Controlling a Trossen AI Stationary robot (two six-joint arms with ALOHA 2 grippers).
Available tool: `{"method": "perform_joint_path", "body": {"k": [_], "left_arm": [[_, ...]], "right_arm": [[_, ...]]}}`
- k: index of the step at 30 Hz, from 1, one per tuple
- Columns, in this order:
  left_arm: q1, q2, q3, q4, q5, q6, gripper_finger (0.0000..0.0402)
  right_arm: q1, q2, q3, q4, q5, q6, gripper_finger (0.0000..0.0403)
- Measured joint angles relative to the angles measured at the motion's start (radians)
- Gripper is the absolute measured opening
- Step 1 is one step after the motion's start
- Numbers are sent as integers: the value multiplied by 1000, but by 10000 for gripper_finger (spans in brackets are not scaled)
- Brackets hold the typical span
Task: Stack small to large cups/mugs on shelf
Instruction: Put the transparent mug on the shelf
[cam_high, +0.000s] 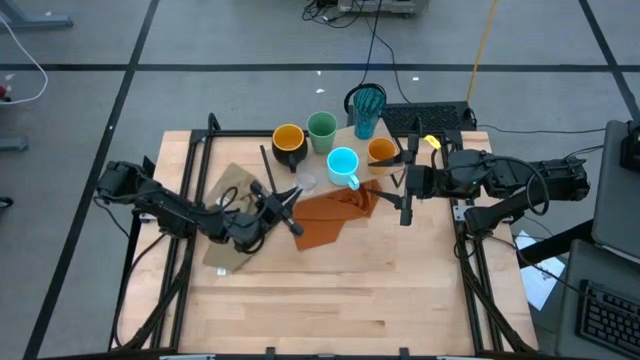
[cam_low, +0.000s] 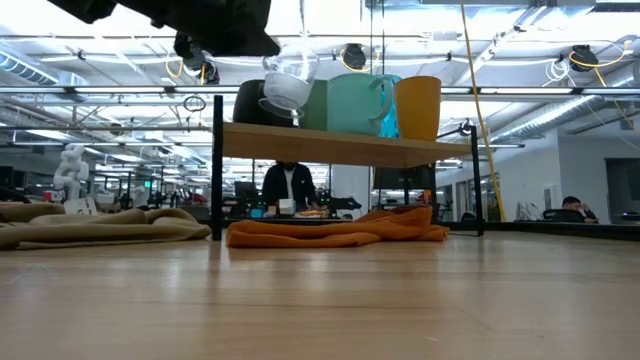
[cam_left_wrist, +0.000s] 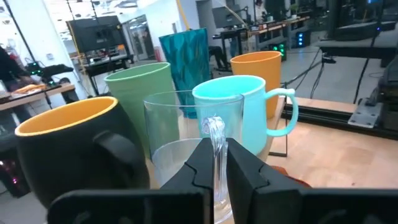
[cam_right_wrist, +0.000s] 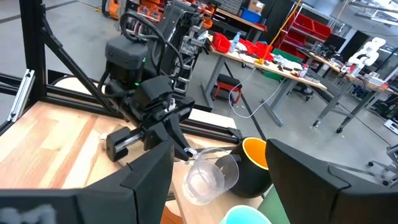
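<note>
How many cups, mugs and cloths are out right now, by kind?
Handled mugs: 2, black mug and blue mug
Handleless cups: 3, green cup, orange cup, teal tumbler
Clear glass: 1, held in the left gripper
Cloths: 2, orange cloth, tan cloth
Total: 8

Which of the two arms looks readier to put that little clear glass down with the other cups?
Left. The left gripper already pinches the clear glass by its handle, beside the black mug; the right gripper is open and empty.
</note>
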Motion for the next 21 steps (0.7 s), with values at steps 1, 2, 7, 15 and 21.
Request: {"method": "perform_joint_path", "body": {"k": [1,2,7,15,21], "left_arm": [[-1,0,0,0,-3,-2,17],[-3,0,0,0,-13,-6,17],[-5,0,0,-8,-47,-48,17],[-6,0,1,-52,-45,-103,17],[-10,0,1,-83,-31,-117,17]], "right_arm": [[0,0,0,0,0,0,247],[0,0,0,0,0,0,247],[0,0,0,0,0,0,247],[0,0,0,-1,0,0,247],[0,0,0,-1,0,0,247]]}}
